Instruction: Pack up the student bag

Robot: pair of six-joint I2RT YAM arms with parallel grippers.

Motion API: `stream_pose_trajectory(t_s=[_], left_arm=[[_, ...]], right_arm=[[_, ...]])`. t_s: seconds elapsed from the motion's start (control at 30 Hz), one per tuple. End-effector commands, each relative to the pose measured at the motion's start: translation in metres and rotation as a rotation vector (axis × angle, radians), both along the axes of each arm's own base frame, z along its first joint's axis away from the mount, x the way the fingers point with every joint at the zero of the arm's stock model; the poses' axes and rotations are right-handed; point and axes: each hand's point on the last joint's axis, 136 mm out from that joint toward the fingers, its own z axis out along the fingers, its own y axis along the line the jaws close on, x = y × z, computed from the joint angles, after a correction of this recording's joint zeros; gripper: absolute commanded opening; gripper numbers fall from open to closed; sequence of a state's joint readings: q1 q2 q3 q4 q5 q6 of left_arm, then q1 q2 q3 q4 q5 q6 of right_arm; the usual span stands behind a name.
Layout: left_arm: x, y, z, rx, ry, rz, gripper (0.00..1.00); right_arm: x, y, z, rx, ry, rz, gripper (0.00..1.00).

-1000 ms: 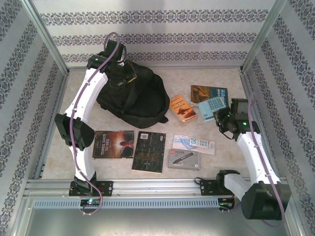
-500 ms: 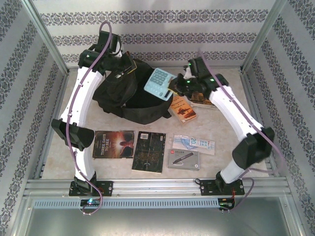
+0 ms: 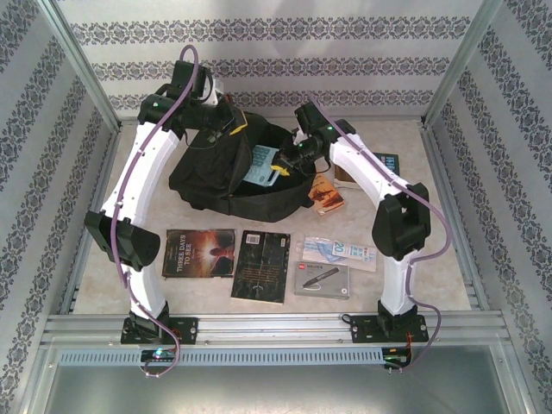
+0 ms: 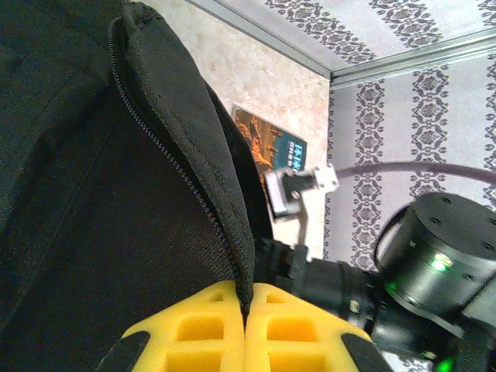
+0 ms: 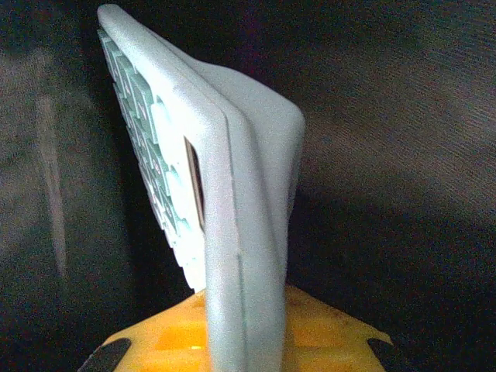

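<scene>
Here's the large black soft fabric backpack (image 3: 207, 177), sitting at the far left-centre of the pale tabletop (image 3: 414, 259) with its mouth gaping. Up top, the left pincer (image 3: 226, 131) is clamped tight on the zippered rim and holds it raised, yellow fingers (image 4: 194, 333) pressed together with black fabric between them. Opposite, the right pincer (image 3: 278, 160) grips a pale teal plastic calculator (image 3: 258, 164) by its lower edge, jaws narrowly closed on it. The calculator is tilted in the backpack's opening.
</scene>
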State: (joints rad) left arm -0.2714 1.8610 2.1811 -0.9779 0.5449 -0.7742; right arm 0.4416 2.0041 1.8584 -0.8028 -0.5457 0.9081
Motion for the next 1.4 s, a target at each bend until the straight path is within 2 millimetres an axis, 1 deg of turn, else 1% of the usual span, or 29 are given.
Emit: stream_pose_trajectory(t_s=[0.0,0.03,0.1,0.13,0.17,0.2,0.23,0.27,0.3,0.33,0.37,0.4,0.5,0.53,0.6,0.7,0.8,0.87,0.9,1.0,1.07,1.13,1.17,1.27,1.3,1.37], left_arm=[[-0.007,-0.018,0.058,-0.117,-0.168,-0.056,0.0],[-0.007,-0.019,0.059,-0.123,-0.17,-0.059,0.0],[-0.008,-0.022,0.06,-0.132,-0.171,-0.065,0.0],[-0.007,-0.022,0.06,-0.138,-0.169,-0.065,0.0],[-0.007,-0.022,0.06,-0.14,-0.168,-0.064,0.0],[-0.007,-0.023,0.06,-0.141,-0.171,-0.066,0.0],[-0.007,-0.023,0.059,-0.138,-0.169,-0.064,0.0],[-0.006,-0.022,0.058,-0.133,-0.169,-0.061,0.0],[-0.005,-0.02,0.057,-0.127,-0.169,-0.057,0.0],[-0.004,-0.019,0.055,-0.12,-0.166,-0.054,0.0],[-0.004,-0.018,0.053,-0.114,-0.16,-0.047,0.0],[-0.003,-0.016,0.051,-0.108,-0.157,-0.042,0.0],[-0.002,-0.005,0.04,-0.053,-0.134,-0.006,0.0],[-0.002,0.0,0.032,-0.02,-0.113,0.015,0.0],[-0.001,0.011,0.018,0.034,-0.083,0.052,0.0],[-0.001,0.023,-0.001,0.09,-0.045,0.111,0.0],[0.0,0.036,-0.008,0.123,-0.054,0.18,0.0],[0.004,0.044,-0.014,0.125,-0.06,0.225,0.0],[0.005,0.046,-0.016,0.116,-0.063,0.235,0.0],[0.009,0.042,-0.025,0.089,-0.057,0.232,0.0],[0.01,0.037,-0.03,0.081,-0.05,0.207,0.0],[0.01,0.035,-0.036,0.084,-0.046,0.19,0.0],[0.01,0.034,-0.039,0.086,-0.045,0.179,0.0],[0.007,0.032,-0.044,0.092,-0.046,0.155,0.0],[0.006,0.031,-0.046,0.09,-0.045,0.151,0.0],[0.004,0.027,-0.052,0.077,-0.031,0.145,0.0]], right_arm=[[0.021,0.025,0.007,0.102,-0.008,-0.027,0.0],[0.028,0.03,-0.001,0.099,0.005,-0.041,0.0],[0.038,0.043,-0.008,0.097,0.008,-0.047,0.0],[0.042,0.051,-0.013,0.095,0.015,-0.046,0.04],[0.048,0.062,-0.012,0.114,0.004,-0.039,0.08],[0.052,0.072,-0.011,0.133,-0.014,-0.032,0.17],[0.055,0.08,-0.011,0.139,-0.024,-0.03,0.35],[0.057,0.085,-0.01,0.145,-0.031,-0.026,0.51],[0.058,0.088,-0.005,0.151,-0.045,-0.019,0.59],[0.059,0.087,-0.002,0.142,-0.063,-0.014,0.67],[0.058,0.082,0.004,0.123,-0.089,-0.011,0.72],[0.057,0.077,0.007,0.101,-0.108,-0.007,0.75],[0.049,0.057,0.024,0.054,-0.168,0.027,0.78],[0.046,0.051,0.027,0.042,-0.182,0.044,0.79],[0.037,0.039,0.041,0.009,-0.223,0.074,0.79],[0.02,0.018,0.056,-0.072,-0.274,0.108,0.77],[-0.002,-0.005,0.067,-0.15,-0.316,0.131,0.76],[-0.02,-0.022,0.07,-0.193,-0.333,0.143,0.76],[-0.027,-0.029,0.065,-0.211,-0.332,0.15,0.76],[-0.054,-0.055,0.063,-0.266,-0.326,0.155,0.79],[-0.076,-0.076,0.056,-0.311,-0.282,0.161,0.79],[-0.099,-0.091,0.047,-0.361,-0.25,0.181,0.8],[-0.112,-0.097,0.042,-0.387,-0.228,0.208,0.82],[-0.151,-0.106,0.027,-0.48,-0.211,0.345,0.84],[-0.163,-0.105,0.022,-0.509,-0.216,0.395,0.85],[-0.194,-0.102,0.004,-0.56,-0.168,0.515,0.87]])
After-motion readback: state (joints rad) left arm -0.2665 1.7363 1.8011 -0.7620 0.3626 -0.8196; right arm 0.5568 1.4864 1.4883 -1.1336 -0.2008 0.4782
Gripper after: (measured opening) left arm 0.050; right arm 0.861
